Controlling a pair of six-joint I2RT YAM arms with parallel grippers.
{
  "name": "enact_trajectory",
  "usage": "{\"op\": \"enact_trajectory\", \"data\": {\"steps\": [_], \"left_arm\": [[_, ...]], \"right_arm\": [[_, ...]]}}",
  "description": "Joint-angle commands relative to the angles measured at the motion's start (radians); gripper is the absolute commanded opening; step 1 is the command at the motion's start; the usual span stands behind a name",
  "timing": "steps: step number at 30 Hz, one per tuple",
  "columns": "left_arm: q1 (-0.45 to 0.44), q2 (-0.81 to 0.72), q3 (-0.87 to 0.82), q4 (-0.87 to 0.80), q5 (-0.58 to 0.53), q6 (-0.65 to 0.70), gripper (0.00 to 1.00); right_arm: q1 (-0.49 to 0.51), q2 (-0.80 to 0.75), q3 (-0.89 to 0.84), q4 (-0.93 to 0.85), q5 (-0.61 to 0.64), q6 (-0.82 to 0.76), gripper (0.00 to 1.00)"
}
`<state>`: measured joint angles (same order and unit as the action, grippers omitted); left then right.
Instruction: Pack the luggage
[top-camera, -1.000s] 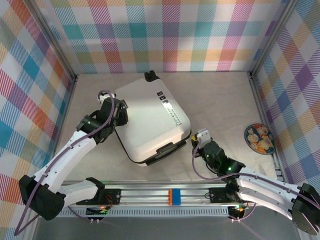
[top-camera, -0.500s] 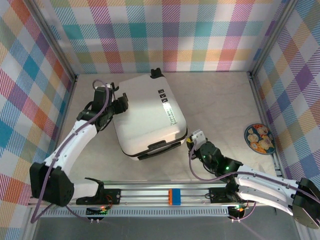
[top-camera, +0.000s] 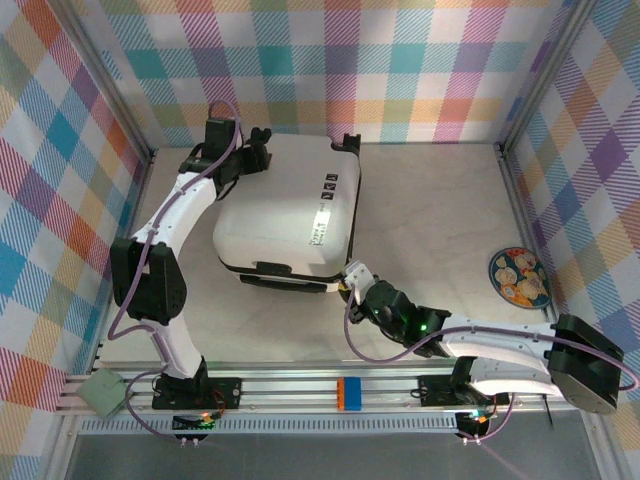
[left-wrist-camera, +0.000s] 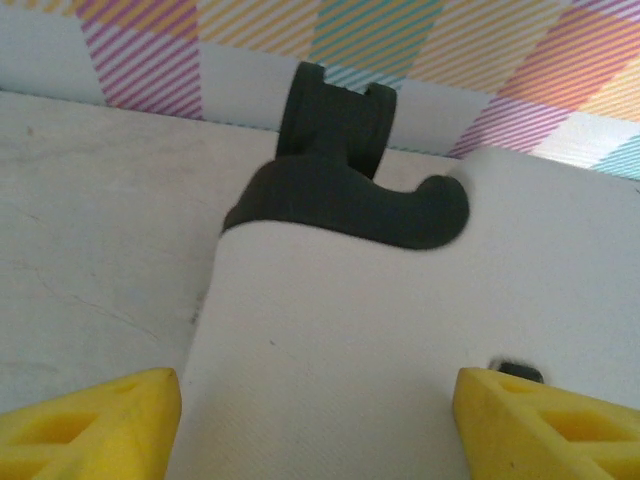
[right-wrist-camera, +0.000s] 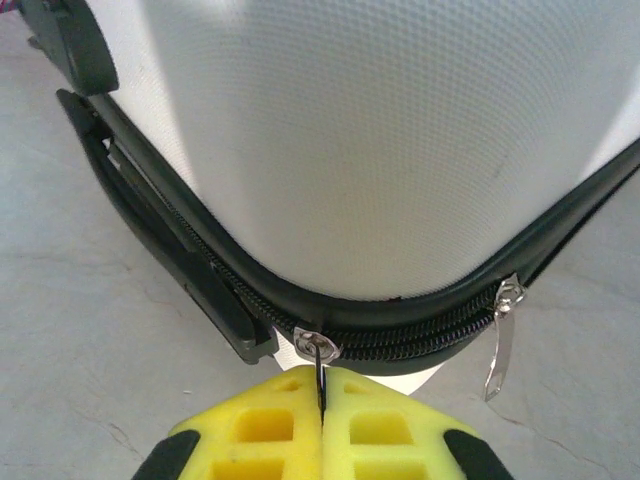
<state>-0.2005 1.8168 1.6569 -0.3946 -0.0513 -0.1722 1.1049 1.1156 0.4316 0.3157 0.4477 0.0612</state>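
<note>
Luggage: white hard-shell suitcase (top-camera: 290, 220), centre frame; I judge it stiff and slick.
Right hand (right-wrist-camera: 321, 400): pinched shut on the metal zipper pull (right-wrist-camera: 318, 360), my hold point.
Left hand (left-wrist-camera: 318, 420): fingers apart, astride the upper-left corner.

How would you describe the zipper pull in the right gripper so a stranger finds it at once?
Start at the white luggage in the middle of the table and follow its black zipper to the rounded near corner. There the right gripper is shut on a thin metal pull; the second pull beside it hangs free.
</note>
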Motion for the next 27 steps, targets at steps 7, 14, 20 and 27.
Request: {"op": "enact_trajectory", "data": {"steps": [7, 14, 20, 27], "left_arm": [[-0.349, -0.142, 0.070, -0.161, -0.231, 0.139, 0.73], [-0.653, -0.011, 0.182, -0.229, -0.289, 0.210, 0.72], [-0.753, 0.166, 0.352, -0.346, -0.361, 0.224, 0.71], [-0.781, 0.307, 0.424, -0.420, -0.423, 0.214, 0.68]], "right_arm": [[0.012, 0.031, 0.029, 0.130, -0.090, -0.014, 0.00], [0.012, 0.023, -0.006, 0.171, -0.084, 0.001, 0.00], [0.013, 0.033, -0.036, 0.223, -0.076, 0.011, 0.00], [0.012, 0.046, -0.050, 0.253, -0.055, 0.009, 0.00]]}}
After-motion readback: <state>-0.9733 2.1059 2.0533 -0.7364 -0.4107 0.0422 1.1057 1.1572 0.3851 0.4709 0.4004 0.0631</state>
